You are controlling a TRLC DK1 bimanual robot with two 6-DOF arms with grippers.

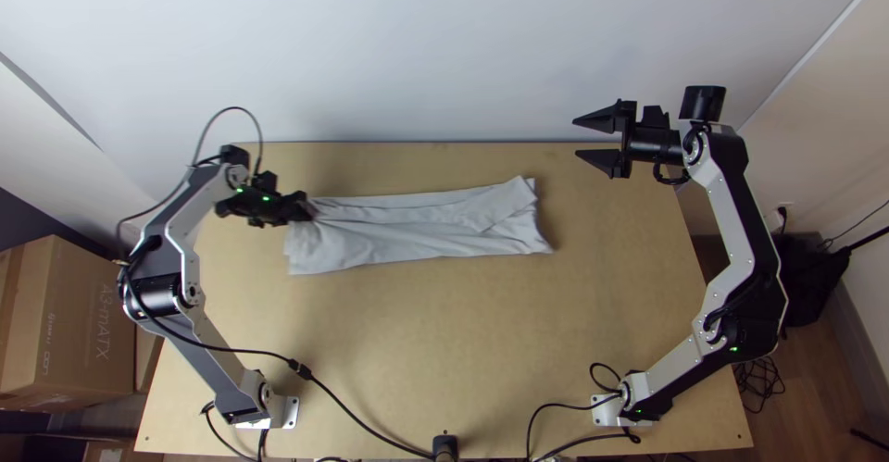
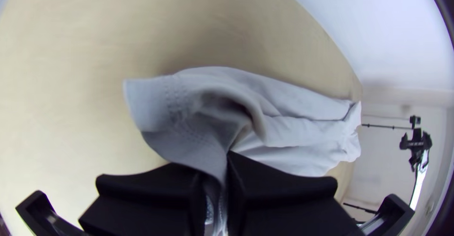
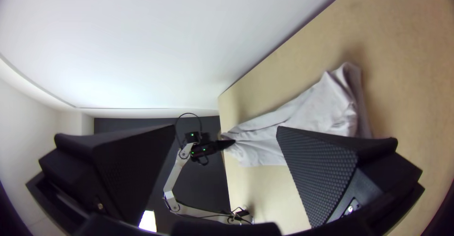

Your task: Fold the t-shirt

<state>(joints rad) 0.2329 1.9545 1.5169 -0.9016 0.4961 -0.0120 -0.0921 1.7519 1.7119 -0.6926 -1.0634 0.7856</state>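
The shirt [image 1: 417, 240] lies in a long, creased strip across the table [image 1: 417, 351]. The left claw [image 2: 227, 158] is pinched tight on its stitched end; the right claw [image 1: 575, 138] gapes beyond the other. I'd carry that stitched end inward low and slow, edges lined up, releasing only once it's flat.

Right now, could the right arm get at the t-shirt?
Probably yes: its pincer is open, with nothing visible between it and the t-shirt; the left pincer grips the opposite end.
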